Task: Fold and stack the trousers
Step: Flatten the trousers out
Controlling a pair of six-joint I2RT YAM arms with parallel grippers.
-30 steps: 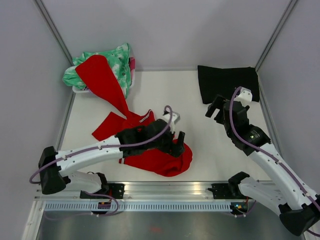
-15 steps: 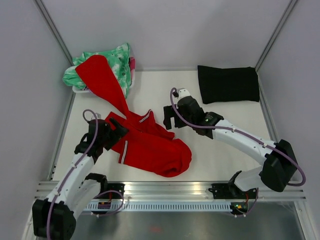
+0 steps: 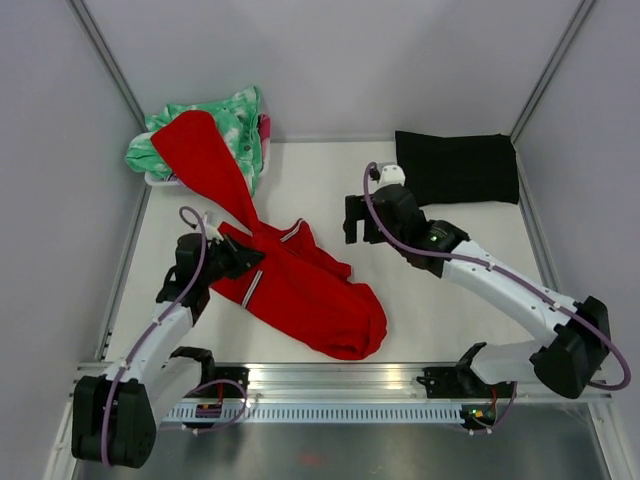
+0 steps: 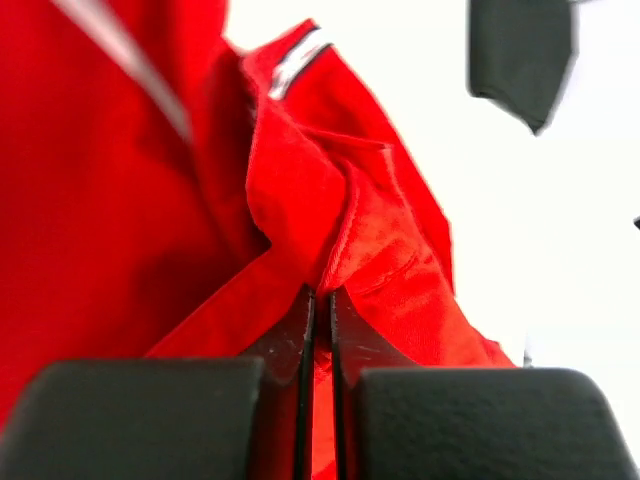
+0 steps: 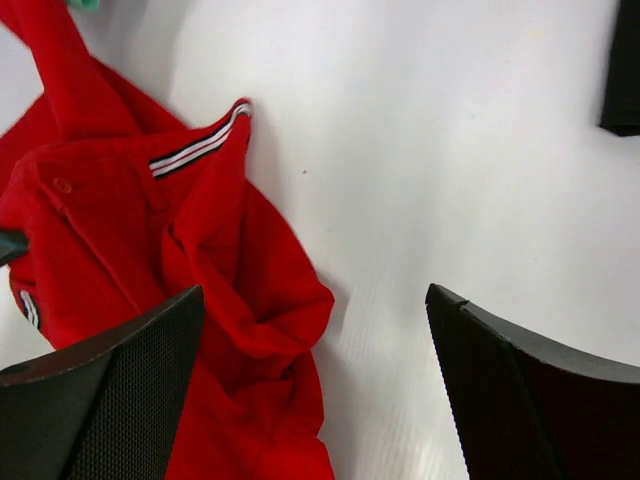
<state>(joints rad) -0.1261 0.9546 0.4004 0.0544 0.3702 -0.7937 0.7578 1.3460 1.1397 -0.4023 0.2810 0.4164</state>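
The red trousers (image 3: 305, 290) lie crumpled at the table's centre left, with one leg (image 3: 205, 160) stretching up onto the pile at the back left. The striped waistband trim (image 5: 200, 145) faces the right arm. My left gripper (image 3: 240, 258) sits at the heap's left edge. In the left wrist view it (image 4: 320, 295) is shut, with a fold of the trousers (image 4: 370, 230) pinched between the jaws. My right gripper (image 3: 358, 222) hovers just right of the waistband. In the right wrist view it (image 5: 315, 292) is wide open with nothing held, over the trousers' right edge (image 5: 250, 300) and bare table.
A black folded cloth (image 3: 455, 168) lies at the back right. A green-and-white mottled garment (image 3: 225, 120) fills a small basket (image 3: 160, 180) at the back left, under the red leg. Grey walls enclose the table on three sides.
The left gripper has closed on a fold at the trousers' left edge. The right gripper shifted left toward the trousers, still open. The heap has shifted slightly.
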